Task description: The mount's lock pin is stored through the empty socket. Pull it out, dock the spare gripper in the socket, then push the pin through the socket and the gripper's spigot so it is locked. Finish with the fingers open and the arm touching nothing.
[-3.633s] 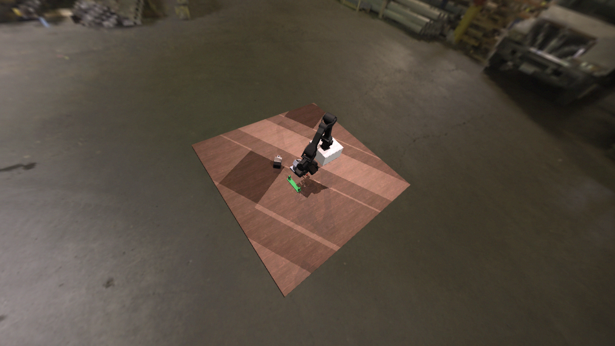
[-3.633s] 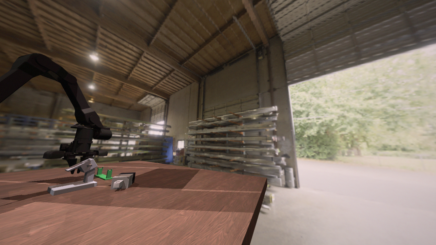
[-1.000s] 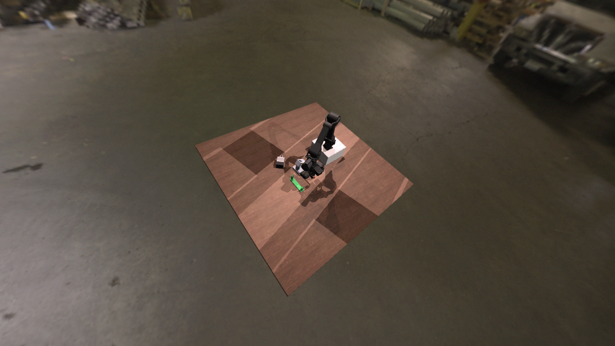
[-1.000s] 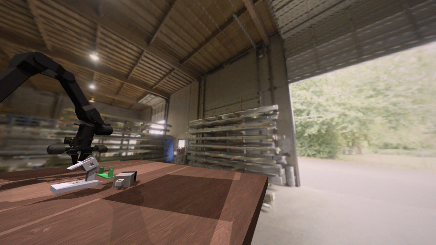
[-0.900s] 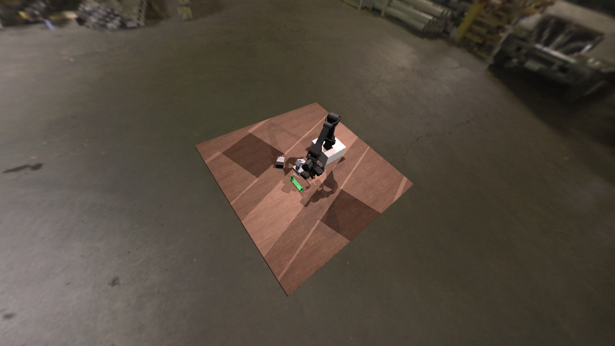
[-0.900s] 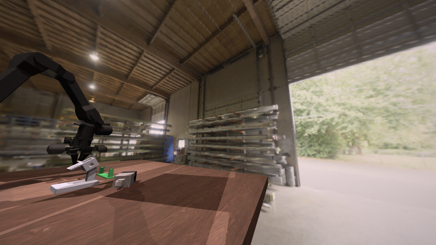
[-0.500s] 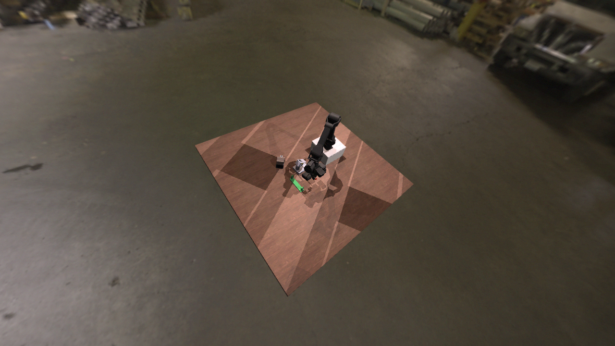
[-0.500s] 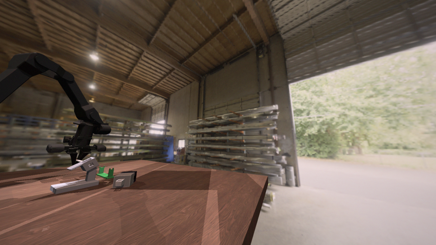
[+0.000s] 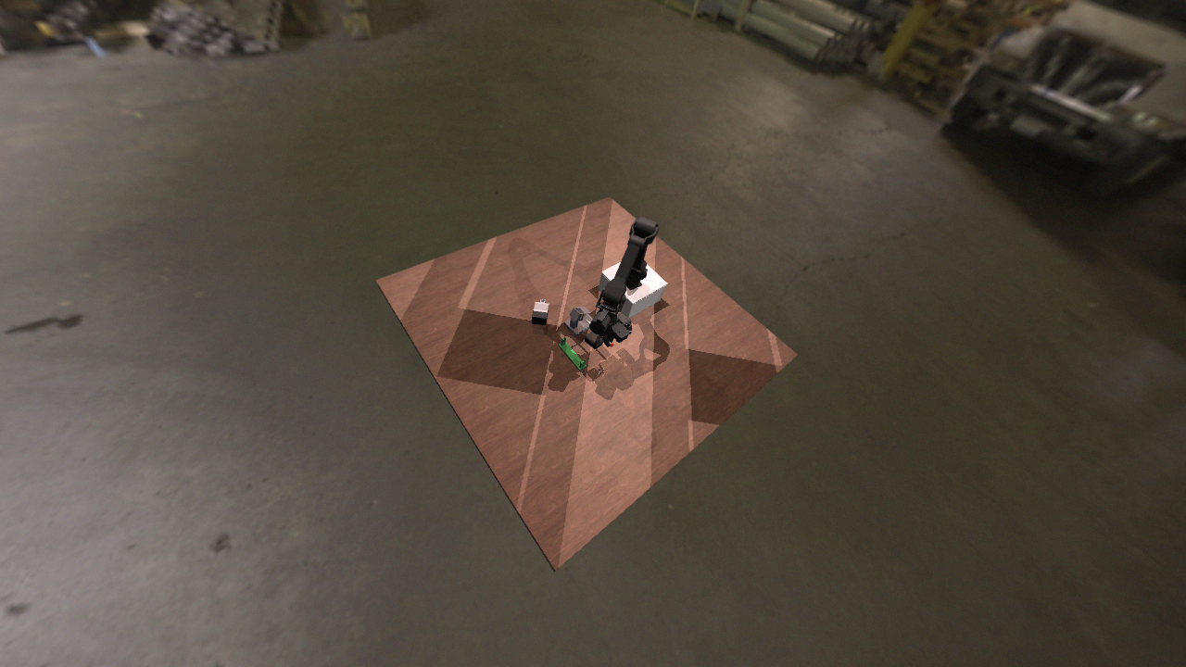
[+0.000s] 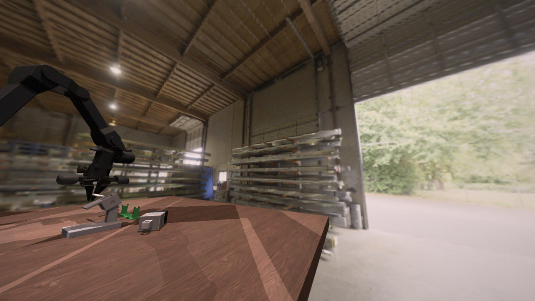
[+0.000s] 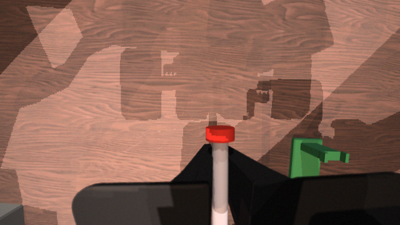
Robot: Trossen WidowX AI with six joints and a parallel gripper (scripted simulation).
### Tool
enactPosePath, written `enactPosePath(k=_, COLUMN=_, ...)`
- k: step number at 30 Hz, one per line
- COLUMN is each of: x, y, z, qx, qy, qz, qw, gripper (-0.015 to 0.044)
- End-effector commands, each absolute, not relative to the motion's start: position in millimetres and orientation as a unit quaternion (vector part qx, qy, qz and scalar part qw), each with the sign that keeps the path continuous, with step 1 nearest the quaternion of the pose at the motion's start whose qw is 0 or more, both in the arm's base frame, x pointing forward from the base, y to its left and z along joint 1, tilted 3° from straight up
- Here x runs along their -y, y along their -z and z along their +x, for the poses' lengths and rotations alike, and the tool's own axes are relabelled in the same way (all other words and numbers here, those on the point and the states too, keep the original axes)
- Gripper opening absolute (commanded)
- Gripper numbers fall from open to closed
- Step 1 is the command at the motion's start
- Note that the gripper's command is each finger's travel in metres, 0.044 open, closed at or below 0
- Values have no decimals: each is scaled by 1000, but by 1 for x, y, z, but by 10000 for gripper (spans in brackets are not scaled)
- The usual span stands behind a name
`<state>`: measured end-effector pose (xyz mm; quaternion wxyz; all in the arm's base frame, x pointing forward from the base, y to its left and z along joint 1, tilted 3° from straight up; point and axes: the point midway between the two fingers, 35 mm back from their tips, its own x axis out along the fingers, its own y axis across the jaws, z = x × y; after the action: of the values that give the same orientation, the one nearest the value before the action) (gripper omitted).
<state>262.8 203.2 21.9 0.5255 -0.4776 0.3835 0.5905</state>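
The lock pin has a red head (image 9: 611,344) (image 11: 220,134) and a pale shaft (image 11: 220,178). My gripper (image 10: 93,195) (image 11: 214,150) is shut on the shaft just behind the head. The grey mount (image 9: 577,320) (image 10: 110,215) stands upright on its long base, with a tilted socket head (image 10: 109,202) beside my fingertips. The shaft's far end is out of the wrist view, and I cannot tell whether its tip is clear of the socket. The spare gripper (image 9: 539,311) (image 10: 152,220), a grey block with a black end and a small spigot (image 10: 146,224), lies on the table apart from the mount.
A green two-post cradle (image 9: 572,355) (image 10: 128,215) (image 11: 304,165) stands on the wooden table (image 9: 617,439) (image 10: 209,247) near the mount. The white base box (image 9: 647,296) is behind my arm. A grey block corner (image 11: 12,215) shows at the wrist view's lower left.
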Motion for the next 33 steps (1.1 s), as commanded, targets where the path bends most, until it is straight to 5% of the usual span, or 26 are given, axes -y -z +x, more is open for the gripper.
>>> enactPosePath(k=1, x=-203, y=-31, z=263, qx=-382, qy=-590, qz=-478, qw=527, gripper=0)
enactPosePath(k=33, x=-226, y=-47, z=318, qx=-388, qy=-582, qz=-474, qw=535, gripper=0)
